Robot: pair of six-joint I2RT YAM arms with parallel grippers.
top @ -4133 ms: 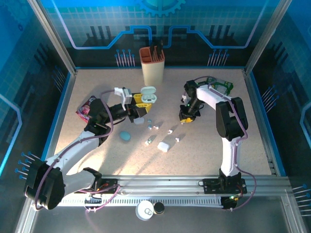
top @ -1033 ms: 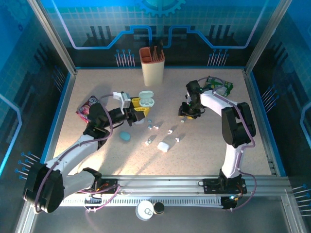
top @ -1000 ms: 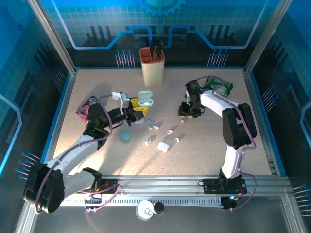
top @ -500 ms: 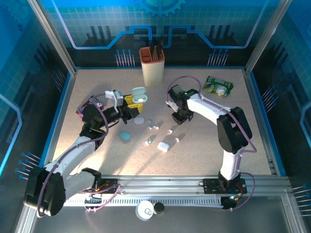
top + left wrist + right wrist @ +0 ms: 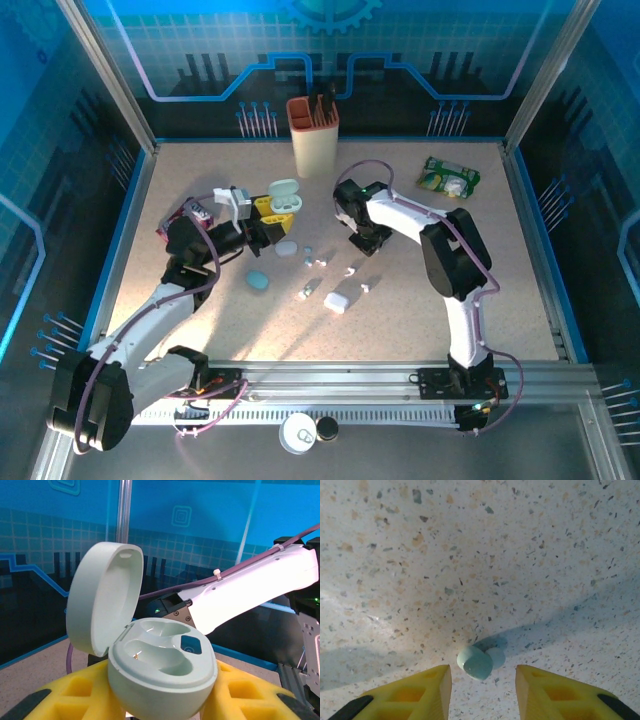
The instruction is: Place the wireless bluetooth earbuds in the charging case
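My left gripper (image 5: 270, 212) is shut on the pale green charging case (image 5: 162, 670), held above the table with its lid (image 5: 102, 600) swung open; both sockets are empty. The case (image 5: 284, 194) sits left of centre in the top view. One pale earbud (image 5: 480, 662) lies on the speckled table between the yellow fingers (image 5: 427, 690) of my right gripper (image 5: 482, 690), which is open, with a gap on each side of the earbud. The right gripper (image 5: 365, 240) is low over the table, right of the case. More small white earbuds (image 5: 320, 262) lie scattered mid-table.
A closed white case (image 5: 335, 301) and a blue round piece (image 5: 258, 281) lie near the earbuds. A beige holder (image 5: 313, 135) stands at the back, a green packet (image 5: 447, 178) at the back right, a pink packet (image 5: 180, 220) by the left arm.
The right gripper has turned, staying low over the table, its fingers opening a little. The left gripper has shifted slightly left with the open case.
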